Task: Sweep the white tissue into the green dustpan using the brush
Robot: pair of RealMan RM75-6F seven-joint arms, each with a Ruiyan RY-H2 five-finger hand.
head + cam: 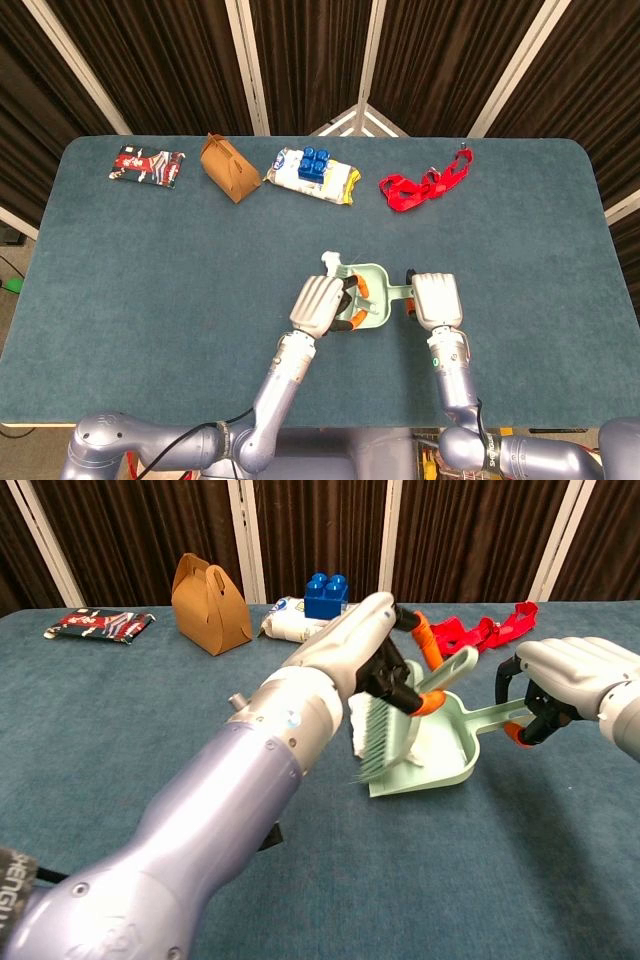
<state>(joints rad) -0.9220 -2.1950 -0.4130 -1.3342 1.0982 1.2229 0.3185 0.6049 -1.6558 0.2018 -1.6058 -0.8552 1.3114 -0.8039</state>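
My left hand (320,305) grips the brush (392,730) by its handle, with the pale green bristles down inside the mouth of the green dustpan (445,755). A bit of the white tissue (330,262) shows at the pan's far left corner, and in the chest view the tissue (356,727) shows just left of the bristles. The hand hides part of the pan (375,298) from above. My right hand (437,298) holds the pan's handle (495,717) at the right, and the right hand (570,675) is curled around it.
Along the far edge lie a snack packet (147,164), a brown carton (230,168), a blue block on a wrapped package (315,166) and a red strap (425,184). My left arm (250,770) crosses the near middle of the table.
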